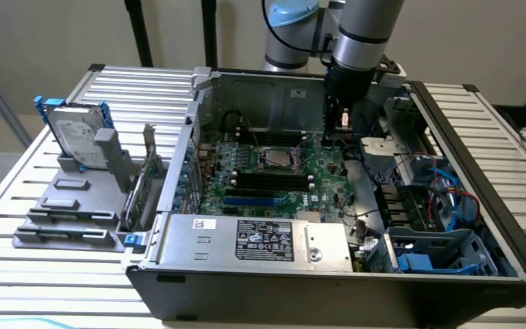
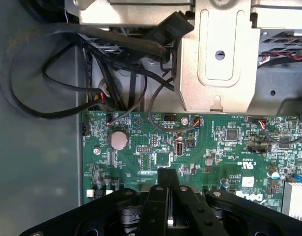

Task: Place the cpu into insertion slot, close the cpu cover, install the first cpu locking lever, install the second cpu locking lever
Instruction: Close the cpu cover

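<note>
Gripper (image 1: pixel 341 134) (image 2: pixel 168 173), fingers pressed together with nothing between them, hangs vertically from the arm (image 1: pixel 366 34) inside the open case (image 1: pixel 336 298), low over the green motherboard (image 1: pixel 322 171). Insertion slot (image 1: pixel 277 156) lies near, to the exterior view's left of the gripper. Black cables (image 2: pixel 67 78) and a metal bracket (image 2: pixel 219 59) crowd the far side; the grey power-supply box (image 1: pixel 254 240) occupies the near edge.

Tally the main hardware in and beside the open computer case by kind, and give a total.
Computer case: 1
Green motherboard: 1
Insertion slot: 1
Grey power-supply box: 1
Hard drive: 1
Total: 5
</note>
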`<act>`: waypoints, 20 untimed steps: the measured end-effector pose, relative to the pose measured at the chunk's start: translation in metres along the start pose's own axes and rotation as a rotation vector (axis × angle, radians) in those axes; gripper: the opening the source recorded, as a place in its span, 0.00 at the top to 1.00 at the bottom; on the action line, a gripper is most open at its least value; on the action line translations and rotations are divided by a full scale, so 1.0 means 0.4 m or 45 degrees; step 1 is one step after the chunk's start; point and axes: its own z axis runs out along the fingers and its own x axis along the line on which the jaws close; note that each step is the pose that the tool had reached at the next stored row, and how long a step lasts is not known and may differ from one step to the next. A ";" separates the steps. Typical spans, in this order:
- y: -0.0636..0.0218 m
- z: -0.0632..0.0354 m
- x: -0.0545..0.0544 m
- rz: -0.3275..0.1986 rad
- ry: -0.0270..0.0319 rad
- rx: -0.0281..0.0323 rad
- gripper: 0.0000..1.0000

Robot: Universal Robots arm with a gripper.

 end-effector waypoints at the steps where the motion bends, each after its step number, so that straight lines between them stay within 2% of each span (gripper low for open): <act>1: -0.001 -0.001 0.000 -0.001 0.0000 0.0029 0.89; 4: -0.009 -0.005 0.000 -0.004 0.0004 0.0061 0.89; 10: -0.043 -0.009 0.000 -0.007 -0.0006 0.0066 0.89; 20: -0.123 -0.019 -0.001 -0.008 -0.0007 0.0066 0.89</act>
